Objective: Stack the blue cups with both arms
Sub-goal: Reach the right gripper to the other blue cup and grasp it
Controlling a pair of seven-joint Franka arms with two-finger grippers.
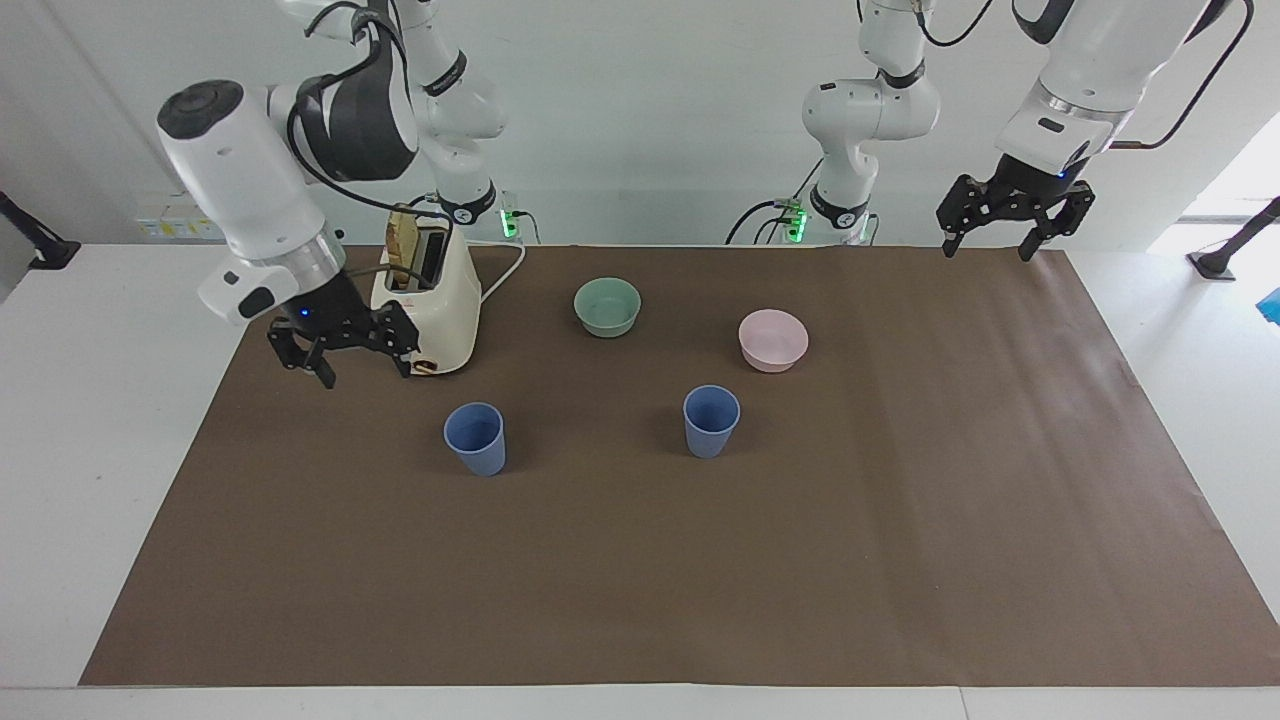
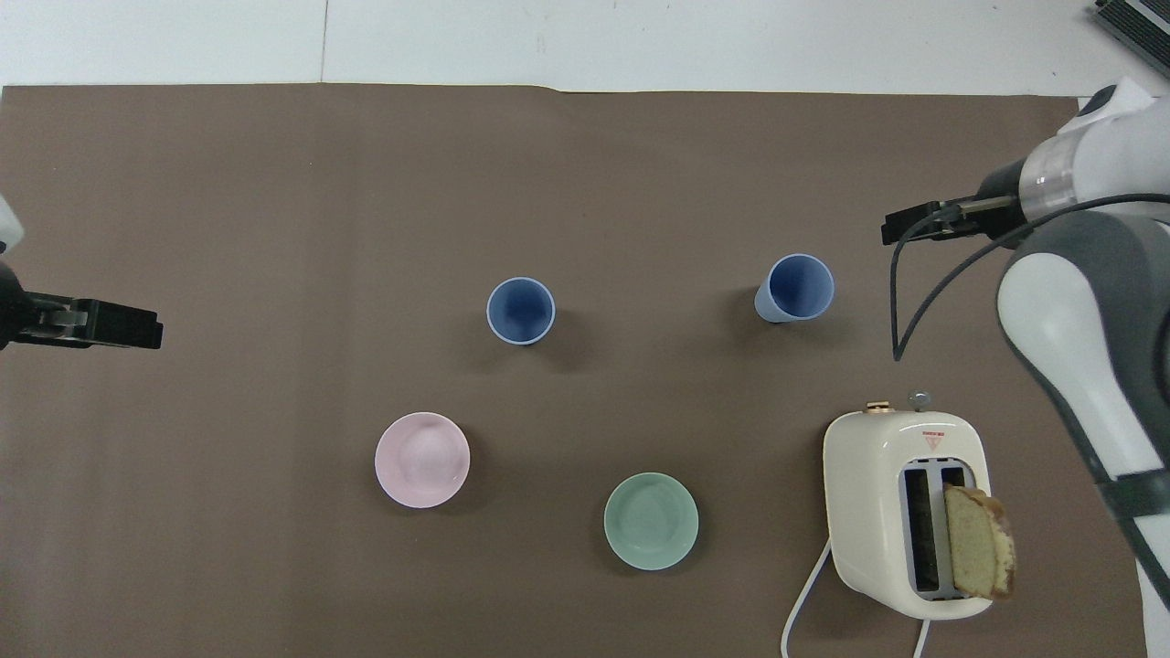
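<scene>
A: Surface?
B: White table [image 1: 90,420], brown paper mat [image 1: 700,560] over most of it. Plain white wall [image 1: 650,120] at the robots' end. The two arms' own bases with green lights stand there.

A: Right gripper?
B: Right gripper [image 1: 345,352] hangs well above the mat at the right arm's end, fingers spread, holding nothing. The toaster [image 1: 430,310] is just beside it, a bread slice [image 2: 978,553] sticking out of one slot. One blue cup [image 1: 476,438] stands upright near it, farther from the robots than the toaster.

A: Left gripper?
B: Left gripper [image 1: 1010,215] is up high over the mat's edge at the left arm's end, fingers spread, empty. The second blue cup [image 1: 711,421] stands upright well apart from it, mid-mat. The cups are separate, not stacked.

A: Anything else?
B: Pink bowl [image 1: 773,340] between that gripper and the green bowl [image 1: 607,306]; both bowls nearer the robots than the cups.
</scene>
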